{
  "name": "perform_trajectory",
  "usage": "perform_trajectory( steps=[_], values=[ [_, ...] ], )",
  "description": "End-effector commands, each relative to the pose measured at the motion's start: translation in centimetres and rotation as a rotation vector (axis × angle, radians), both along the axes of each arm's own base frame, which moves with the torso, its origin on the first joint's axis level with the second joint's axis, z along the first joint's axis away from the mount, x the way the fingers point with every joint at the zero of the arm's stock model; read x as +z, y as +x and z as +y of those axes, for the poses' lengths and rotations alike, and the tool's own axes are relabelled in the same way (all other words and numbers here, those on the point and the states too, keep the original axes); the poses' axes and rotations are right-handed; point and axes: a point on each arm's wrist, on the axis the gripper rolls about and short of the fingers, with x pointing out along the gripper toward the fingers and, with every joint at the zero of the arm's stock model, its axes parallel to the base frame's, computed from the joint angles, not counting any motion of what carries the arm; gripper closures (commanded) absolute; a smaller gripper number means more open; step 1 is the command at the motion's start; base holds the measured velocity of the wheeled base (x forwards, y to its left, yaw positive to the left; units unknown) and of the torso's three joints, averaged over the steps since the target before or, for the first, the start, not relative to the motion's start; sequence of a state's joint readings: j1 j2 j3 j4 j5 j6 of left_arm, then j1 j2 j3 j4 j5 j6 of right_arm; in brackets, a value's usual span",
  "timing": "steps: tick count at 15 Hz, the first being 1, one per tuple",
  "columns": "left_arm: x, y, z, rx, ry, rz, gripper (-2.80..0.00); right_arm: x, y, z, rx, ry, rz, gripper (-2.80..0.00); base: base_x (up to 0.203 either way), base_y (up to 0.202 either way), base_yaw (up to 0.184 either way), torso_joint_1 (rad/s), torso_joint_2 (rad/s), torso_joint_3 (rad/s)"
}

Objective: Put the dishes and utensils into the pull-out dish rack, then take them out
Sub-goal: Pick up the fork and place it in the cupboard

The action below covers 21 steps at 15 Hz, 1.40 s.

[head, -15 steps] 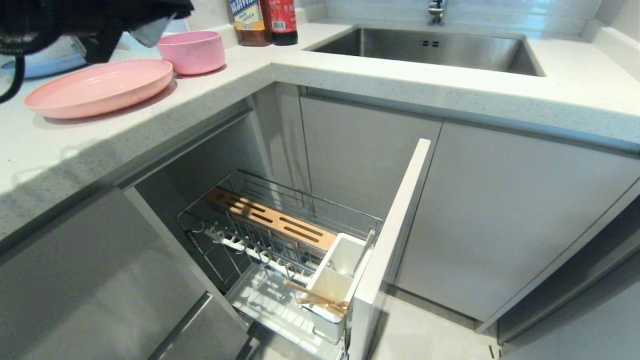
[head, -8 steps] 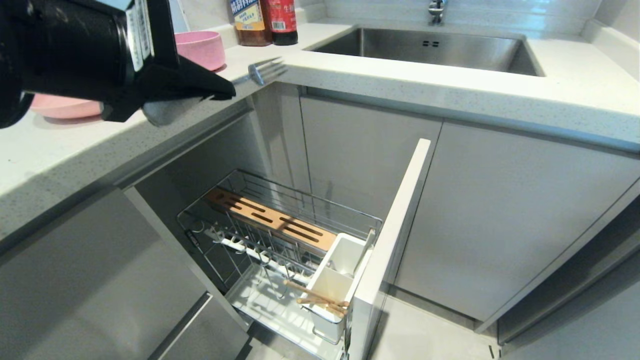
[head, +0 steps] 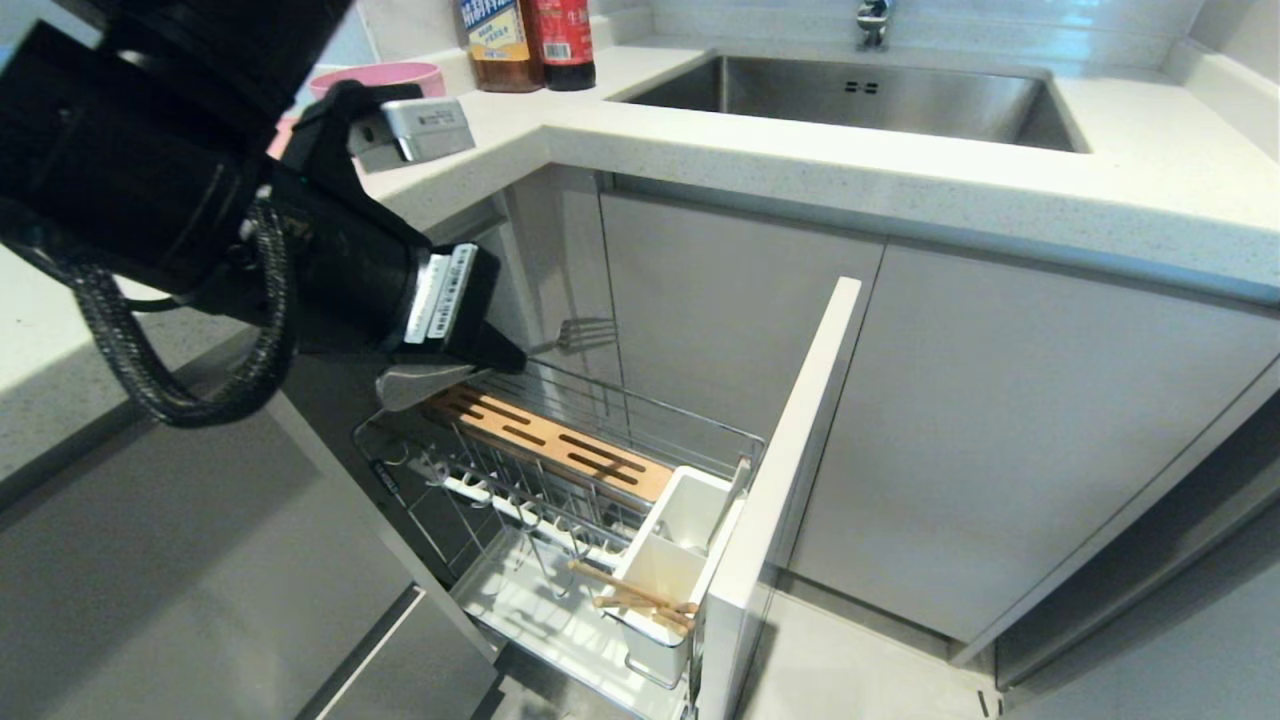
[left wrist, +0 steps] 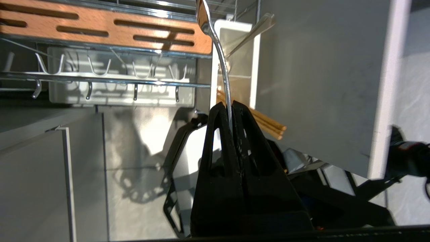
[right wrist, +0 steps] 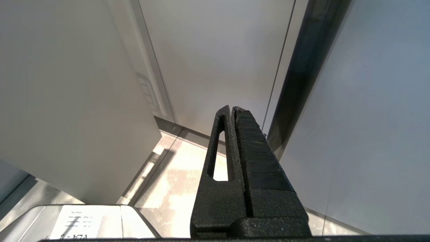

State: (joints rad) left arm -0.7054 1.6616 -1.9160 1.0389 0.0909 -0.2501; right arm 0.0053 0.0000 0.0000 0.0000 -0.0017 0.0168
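We note the slim silver fork [head: 585, 335] mid-frame, tines rightward, above the chrome pull-out dish rack [head: 560, 470]; wooden chopsticks [head: 635, 597] in its white cup; pink bowl [head: 375, 72] upper left.

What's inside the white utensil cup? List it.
The white utensil cup holds wooden chopsticks, their ends poking out over its rim. Its far compartment shows a utensil; the cup's bottom is hidden by its walls.

Bottles [head: 527, 40], left of sink on bench [head: 900, 190]: printed labels, characters too small to read. Left arm [head: 300, 250]: white stickers with fine print, illegible. Sticker [right wrist: 79, 222] seen from right wrist: print illegible. No readable text elsewhere.
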Motion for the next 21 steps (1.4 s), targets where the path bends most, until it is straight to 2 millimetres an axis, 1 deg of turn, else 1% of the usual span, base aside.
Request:
perform_trajectory(
  steps=[1,5,11,14,17,21],
  values=[
    [-2.1,1.5,-1.9,-0.017,0.061,0.067,0.0,0.0,0.0,0.0,-0.001,0.0,0.002,0.0,0.0,0.0,0.0,0.0,0.0,0.0],
    [-3.9,2.6,-3.8,-0.042,0.108,0.112,0.0,0.0,0.0,0.0,0.001,0.0,0.002,0.0,0.0,0.0,0.0,0.0,0.0,0.0],
    [-7.2,4.1,-6.7,-0.055,0.204,0.169,0.0,0.0,0.0,0.0,-0.001,0.0,0.002,0.0,0.0,0.0,0.0,0.0,0.0,0.0],
    [-8.2,4.5,-7.4,-0.055,0.236,0.185,0.0,0.0,0.0,0.0,0.001,0.0,0.002,0.0,0.0,0.0,0.0,0.0,0.0,0.0],
    [-8.9,4.5,-7.8,-0.056,0.272,0.201,0.0,0.0,0.0,0.0,0.001,0.0,0.002,0.0,0.0,0.0,0.0,0.0,0.0,0.0],
    [-9.4,4.2,-8.3,-0.072,0.294,0.219,0.0,0.0,0.0,0.0,0.001,0.0,0.002,0.0,0.0,0.0,0.0,0.0,0.0,0.0]
  ],
)
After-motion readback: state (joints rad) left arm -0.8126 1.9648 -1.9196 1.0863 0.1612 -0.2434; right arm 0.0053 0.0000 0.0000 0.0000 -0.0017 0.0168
